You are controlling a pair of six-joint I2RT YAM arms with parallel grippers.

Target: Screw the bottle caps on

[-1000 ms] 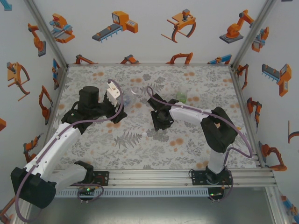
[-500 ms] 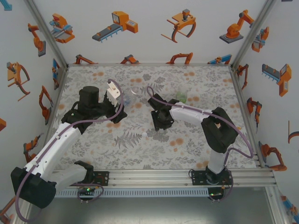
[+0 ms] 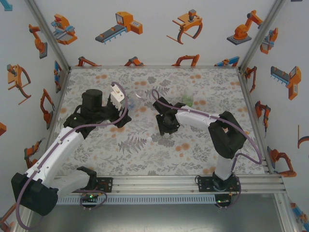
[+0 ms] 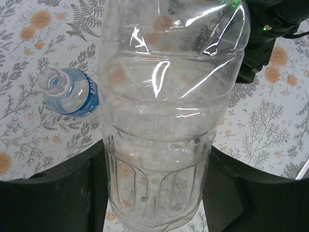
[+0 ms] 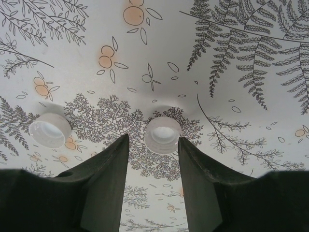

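The left end effector (image 4: 157, 193) is clamped on the lower body of the colourless bottle (image 4: 169, 121), one finger on each side. It holds the bottle above the tabletop (image 3: 203, 159), left of centre and toward the far edge. Over the last second this arm has not shifted. The held bottle's neck is cut off in the left wrist view, so I cannot tell whether it is capped. Just beside it stands the blue-labelled bottle (image 4: 72, 92), upright with its mouth open and bare.

Near the tabletop's centre two bottle caps lie hollow side up. The outer cap (image 5: 50, 130) sits well to the left of the fingers. The target cap (image 5: 163, 135) lies right at the tips of the right end effector (image 5: 153, 137). Its jaws stand narrow, roughly a cap's width apart, with the printed cloth showing between them and nothing pinched.

What has changed is small: those jaws have eased slightly apart while the arm has hardly moved. I judge the cap is being framed for a pick, so capping proper has not begun. The green-tinted bottle (image 3: 187, 100) waits toward the far edge, right of centre, apart from both arms.
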